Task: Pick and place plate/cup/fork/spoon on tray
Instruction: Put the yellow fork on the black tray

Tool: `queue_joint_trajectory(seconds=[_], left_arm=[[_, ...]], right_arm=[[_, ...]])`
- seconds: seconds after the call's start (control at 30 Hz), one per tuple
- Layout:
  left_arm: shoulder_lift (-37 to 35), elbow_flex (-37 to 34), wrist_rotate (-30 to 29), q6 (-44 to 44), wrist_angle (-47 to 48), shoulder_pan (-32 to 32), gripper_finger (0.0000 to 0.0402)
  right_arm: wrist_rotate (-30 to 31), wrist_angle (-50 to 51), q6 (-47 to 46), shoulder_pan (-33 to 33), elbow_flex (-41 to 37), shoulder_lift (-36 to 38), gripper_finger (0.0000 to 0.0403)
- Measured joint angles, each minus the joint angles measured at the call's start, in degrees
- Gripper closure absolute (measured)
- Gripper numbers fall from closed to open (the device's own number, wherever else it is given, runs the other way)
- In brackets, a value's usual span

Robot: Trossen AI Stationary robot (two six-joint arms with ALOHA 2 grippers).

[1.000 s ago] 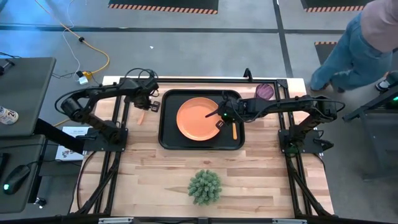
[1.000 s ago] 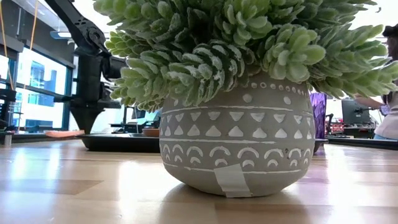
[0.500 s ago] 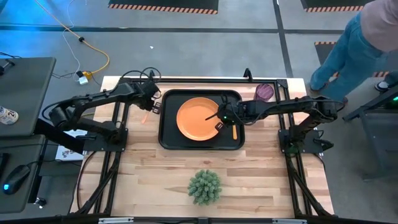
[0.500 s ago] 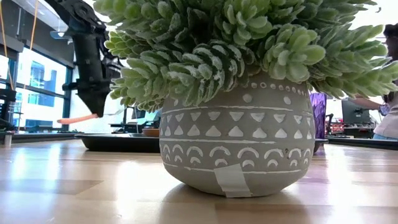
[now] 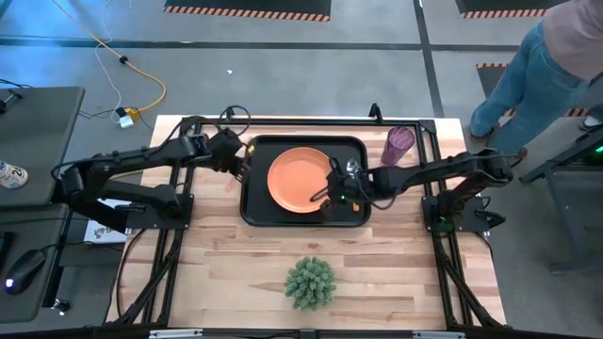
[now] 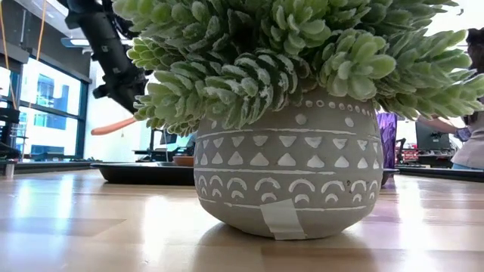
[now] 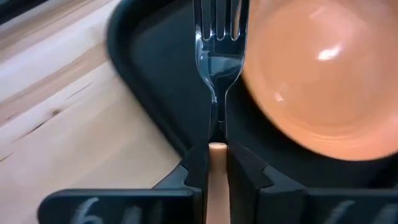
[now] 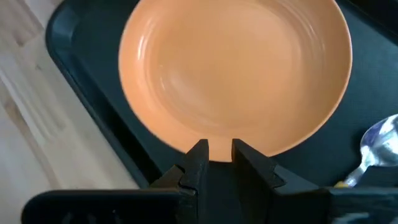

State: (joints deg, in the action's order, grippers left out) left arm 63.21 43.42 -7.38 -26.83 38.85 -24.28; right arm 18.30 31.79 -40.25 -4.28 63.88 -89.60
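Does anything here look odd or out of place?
Nothing is spilled or broken. The translucent purple plastic cup stands off the flat black tray, on the table's far right edge, while the left tool holds the metal-tined fork above the tray.

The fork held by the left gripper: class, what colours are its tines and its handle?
The fork has silver tines and an orange-tan handle, shown best in the left wrist view.

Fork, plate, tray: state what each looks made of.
Fork: shiny metal tines and neck with mirror-like glints; the orange-tan handle held by the left gripper looks like plastic. Plate: probably glossy orange plastic, with soft highlights. Tray: matte black, likely plastic, with a dull sheen.
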Motion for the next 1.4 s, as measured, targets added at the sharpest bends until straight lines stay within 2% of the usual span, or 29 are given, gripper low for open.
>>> queue_joint_trajectory(seconds=[0.23, 0.4, 0.53, 0.67, 0.83, 1.0, 1.2, 1.4], left_arm=[[-0.27, 0.0, 0.02, 0.97, -5.89, 6.28, 0.0376], [-0.27, 0.0, 0.0, 1.0, -10.72, 10.31, 0.0375], [-0.27, 0.0, 0.0, 1.01, -13.72, 12.8, 0.0374], [-0.27, 0.0, -0.06, 1.01, -17.75, 14.83, 0.0376], [-0.27, 0.0, -0.21, 1.21, -22.65, 16.74, 0.0375], [-0.25, 0.02, -0.48, 1.62, -26.65, 17.99, 0.0375], [-0.23, 0.02, -2.38, 3.77, -31.03, 19.24, 0.0376], [-0.23, 0.07, -3.08, 6.56, -33.56, 20.02, 0.0373]], right_arm=[[8.6, 0.15, -7.09, -7.65, 0.0, 0.0, 0.0341], [17.96, 1.94, -12.22, -13.8, 0.0, 0.0, 0.0341], [26.65, 7.47, -18.35, -18.15, 0.0, 0.0, 0.0341], [34.66, 15.8, -28.38, -21.91, -0.49, -0.01, 0.0341], [39.58, 17.15, -41.31, -25.2, -7.26, -0.04, 0.0341], [44.47, 10.59, -50.23, -26.73, -14.57, -0.07, 0.0341], [48.37, 3.99, -49.31, -25.94, -16.23, -0.07, 0.0341], [50.19, -0.75, -41.04, -23.16, -13.37, -0.04, 0.0341]])
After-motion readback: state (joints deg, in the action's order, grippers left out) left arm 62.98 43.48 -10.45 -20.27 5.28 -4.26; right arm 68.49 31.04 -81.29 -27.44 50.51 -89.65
